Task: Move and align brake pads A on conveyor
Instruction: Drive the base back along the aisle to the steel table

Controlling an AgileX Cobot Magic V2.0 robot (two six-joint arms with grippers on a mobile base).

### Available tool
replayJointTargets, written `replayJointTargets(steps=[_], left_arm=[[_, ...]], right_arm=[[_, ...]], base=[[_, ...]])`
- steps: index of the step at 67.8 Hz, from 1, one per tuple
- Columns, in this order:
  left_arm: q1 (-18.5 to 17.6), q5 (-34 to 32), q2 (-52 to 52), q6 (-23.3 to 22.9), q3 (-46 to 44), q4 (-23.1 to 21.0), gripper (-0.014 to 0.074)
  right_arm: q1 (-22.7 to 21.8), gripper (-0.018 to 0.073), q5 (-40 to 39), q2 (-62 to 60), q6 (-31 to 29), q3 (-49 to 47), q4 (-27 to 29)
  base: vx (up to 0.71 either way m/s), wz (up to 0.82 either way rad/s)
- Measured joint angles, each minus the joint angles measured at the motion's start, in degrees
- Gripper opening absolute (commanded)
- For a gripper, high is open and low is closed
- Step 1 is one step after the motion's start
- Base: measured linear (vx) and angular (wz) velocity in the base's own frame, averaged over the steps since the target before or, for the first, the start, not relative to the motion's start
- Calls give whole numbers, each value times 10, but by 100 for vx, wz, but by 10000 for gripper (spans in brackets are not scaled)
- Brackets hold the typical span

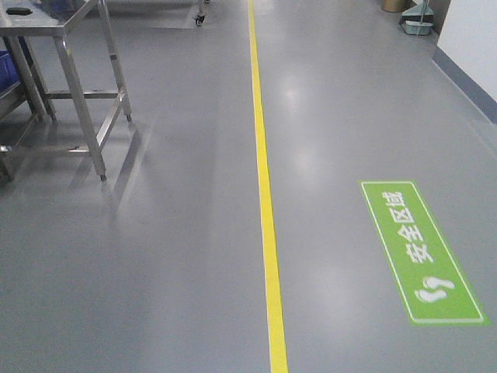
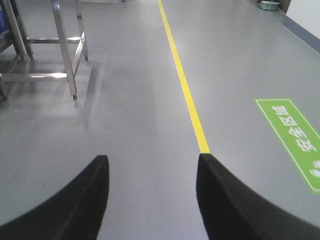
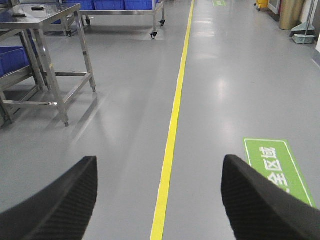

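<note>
So at this point neither the brake pads nor the conveyor was in any of my three feeds, so I couldn't say where they sat; zero pads counted, zero belts. All I had was grey floor (image 1: 155, 256) with one yellow line (image 1: 264, 194) running down it and one green sign (image 1: 422, 252) with footprints off to the side. The left pincer (image 2: 152, 157) was spread wide with nothing between its two fingers, and the same went for the right pincer (image 3: 160, 158), so two pincers, both empty. One steel worktop (image 3: 40, 12) stood near on the left with a blue crate (image 3: 15, 60) under it, and a second wheeled one (image 3: 125, 12) sat farther back. Two small dark bits lay on the near one, too tiny to identify. My read was that we were at the getting-there stage: the next move called for driving or turning the base until the belt showed up, before any grabbing.
</note>
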Motion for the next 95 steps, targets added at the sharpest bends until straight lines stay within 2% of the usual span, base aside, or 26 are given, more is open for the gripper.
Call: replayJointTargets(steps=[95], left_arm=[[0, 0, 0, 0, 0, 0, 372]], right_arm=[[0, 505, 1, 0, 0, 0, 0]], base=[[72, 1]])
